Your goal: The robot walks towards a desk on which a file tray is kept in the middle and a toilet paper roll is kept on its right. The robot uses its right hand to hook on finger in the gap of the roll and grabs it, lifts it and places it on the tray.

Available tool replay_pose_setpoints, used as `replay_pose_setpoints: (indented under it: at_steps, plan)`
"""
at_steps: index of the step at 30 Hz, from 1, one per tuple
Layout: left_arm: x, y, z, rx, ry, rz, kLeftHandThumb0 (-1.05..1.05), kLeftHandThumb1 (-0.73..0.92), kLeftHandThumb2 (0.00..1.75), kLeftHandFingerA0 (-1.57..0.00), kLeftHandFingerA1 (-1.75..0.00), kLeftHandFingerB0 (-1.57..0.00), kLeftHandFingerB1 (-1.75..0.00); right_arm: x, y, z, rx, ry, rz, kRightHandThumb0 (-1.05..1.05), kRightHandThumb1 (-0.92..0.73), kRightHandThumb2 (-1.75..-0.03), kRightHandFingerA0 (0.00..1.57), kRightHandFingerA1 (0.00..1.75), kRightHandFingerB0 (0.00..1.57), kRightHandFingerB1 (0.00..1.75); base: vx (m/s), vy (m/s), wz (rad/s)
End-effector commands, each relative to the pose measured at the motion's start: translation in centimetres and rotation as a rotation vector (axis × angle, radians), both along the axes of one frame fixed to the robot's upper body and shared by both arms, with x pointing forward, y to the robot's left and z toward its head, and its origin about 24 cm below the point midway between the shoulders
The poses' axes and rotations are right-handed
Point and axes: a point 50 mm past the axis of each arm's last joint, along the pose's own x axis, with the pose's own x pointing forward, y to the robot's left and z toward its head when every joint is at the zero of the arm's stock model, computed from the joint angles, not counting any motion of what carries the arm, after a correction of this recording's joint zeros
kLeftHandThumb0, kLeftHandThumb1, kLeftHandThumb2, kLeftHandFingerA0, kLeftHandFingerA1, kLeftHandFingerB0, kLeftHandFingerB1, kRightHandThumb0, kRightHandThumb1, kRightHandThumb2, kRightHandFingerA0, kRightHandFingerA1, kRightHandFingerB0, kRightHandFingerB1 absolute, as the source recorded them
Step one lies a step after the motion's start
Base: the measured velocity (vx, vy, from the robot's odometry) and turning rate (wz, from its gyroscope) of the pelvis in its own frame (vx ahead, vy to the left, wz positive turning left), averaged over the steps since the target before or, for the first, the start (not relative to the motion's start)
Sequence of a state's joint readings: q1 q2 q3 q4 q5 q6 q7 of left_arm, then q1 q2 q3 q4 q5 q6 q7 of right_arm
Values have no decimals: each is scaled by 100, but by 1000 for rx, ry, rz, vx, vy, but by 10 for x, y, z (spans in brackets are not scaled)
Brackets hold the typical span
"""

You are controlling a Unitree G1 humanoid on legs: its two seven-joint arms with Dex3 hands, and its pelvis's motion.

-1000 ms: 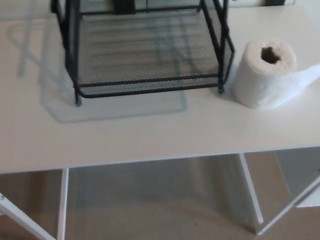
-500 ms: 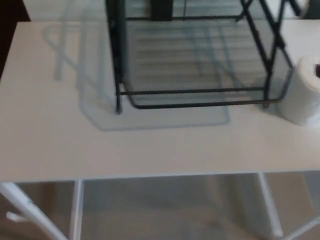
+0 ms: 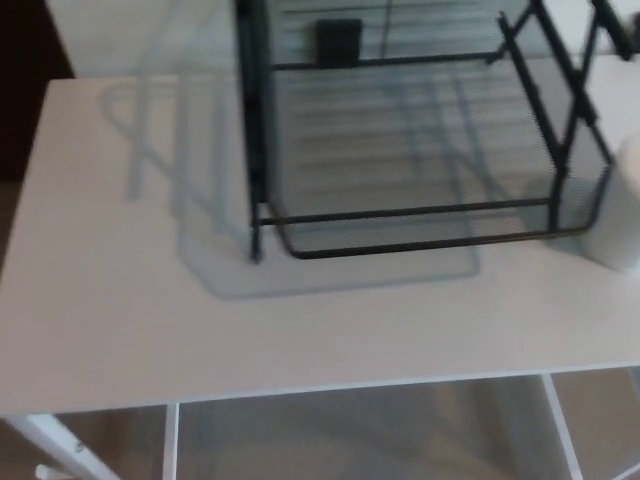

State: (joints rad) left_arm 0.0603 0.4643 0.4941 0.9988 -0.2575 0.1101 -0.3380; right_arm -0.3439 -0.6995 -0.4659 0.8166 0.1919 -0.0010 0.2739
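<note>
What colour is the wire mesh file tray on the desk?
Black, seen in the head view: the wire mesh file tray.

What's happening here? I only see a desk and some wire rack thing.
Nothing is being handled at this moment. The view looks down from a robot's head onto a white desk holding a black mesh file tray, which is empty. A white toilet paper roll stands just to the tray's right, mostly cut off by the picture's edge. Neither robot hand shows, so the roll has not been grabbed yet.

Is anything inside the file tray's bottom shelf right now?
The file tray bottom shelf looks bare; only mesh shows. The toilet paper roll stands outside at its right, mostly cut off. The upper tiers are out of frame.
</note>
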Motion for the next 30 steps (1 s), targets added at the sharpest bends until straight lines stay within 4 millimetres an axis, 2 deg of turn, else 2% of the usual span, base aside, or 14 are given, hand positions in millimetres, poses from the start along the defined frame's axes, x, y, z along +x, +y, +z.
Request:
replay_pose_setpoints:
  at_steps: [1, 3, 5, 6, 8, 9, 10, 14, 15, 17, 21, 24, 25, 30]
  plan:
    - [-1, 1, 4, 22, -35, -6, -105, 72, 129, 0, -77, -13, -67, 19, 10, 42, -127, -94, 53, -102, -46, -58, 52, 121, 7, 120, 39, -362, 12]
    - [-1, 0, 5, 22, -35, -19, -105, 74, 130, 0, -75, -14, -66, 16, 11, 49, -143, -101, 74, -92, -33, -85, 56, 102, 17, 89, 54, -265, 3]
    - [-2, 1, 3, 22, -33, -7, -105, 72, 128, 0, -76, -15, -67, 7, 9, 46, -157, -92, 41, -103, -51, -54, 60, 118, 6, 129, 89, -121, 3]
    - [-3, 1, 2, 21, -34, 2, -105, 72, 129, 0, -75, -16, -67, 3, 7, 44, -172, -71, 28, -105, -41, -96, 78, 114, 26, 104, 0, 0, 0]
    - [-3, 2, 2, 24, -30, 8, -105, 72, 129, 0, -75, -16, -67, -3, 2, 39, -172, -66, 12, -103, -35, -92, 76, 116, 24, 105, 43, 11, -1]
    - [-2, 1, 3, 24, -29, -1, -105, 92, 82, 0, -102, 0, -85, -8, -3, 38, -158, -54, -3, -105, -38, -95, 76, 111, 24, 106, 75, 50, -6]
    - [-3, 1, 2, 19, -33, 6, -105, 74, 129, 0, -77, -16, -68, -19, -13, 37, -156, -33, -22, -105, -52, -52, 64, 123, 11, 139, 66, 85, -9]
    - [-2, 1, 1, 10, -39, 15, -104, 72, 128, 0, -75, -16, -68, -31, -20, 37, -126, -65, -137, -105, -45, -57, 66, 130, 22, 146, 81, 160, -11]
    - [-2, 1, 1, 15, -37, 13, -105, 92, 78, 0, -104, 0, -87, -38, -25, 34, -116, -60, -160, -105, -46, -53, 52, 136, 14, 146, 105, 203, -7]
    - [-2, 1, 1, 27, -26, 10, -105, 73, 128, 0, -75, -15, -68, -48, -31, 28, -111, -43, -177, -105, -48, -55, 46, 134, 8, 141, 53, 223, -15]
    - [1, 1, 2, 24, -30, 10, -105, 73, 129, 0, -76, -13, -68, -55, -34, 20, -109, -40, -206, -99, -32, -84, 45, 108, 24, 103, -16, 115, 9]
    - [1, 0, 1, 23, -31, 5, -105, 73, 129, 0, -77, -12, -68, -52, -32, 22, -124, -42, -186, -94, -47, -55, 41, 117, 7, 120, 27, 31, 6]
    - [1, 0, 1, 24, -31, 6, -105, 73, 129, 0, -76, -12, -68, -50, -32, 22, -126, -40, -192, -97, -35, -85, 49, 100, 22, 95, 0, 0, 0]
    - [-1, -1, 1, 29, -35, -5, -105, 76, 130, 0, -75, -13, -65, -48, -32, 23, -111, -57, -204, -81, -49, -57, 43, 100, 11, 103, 0, 0, 0]
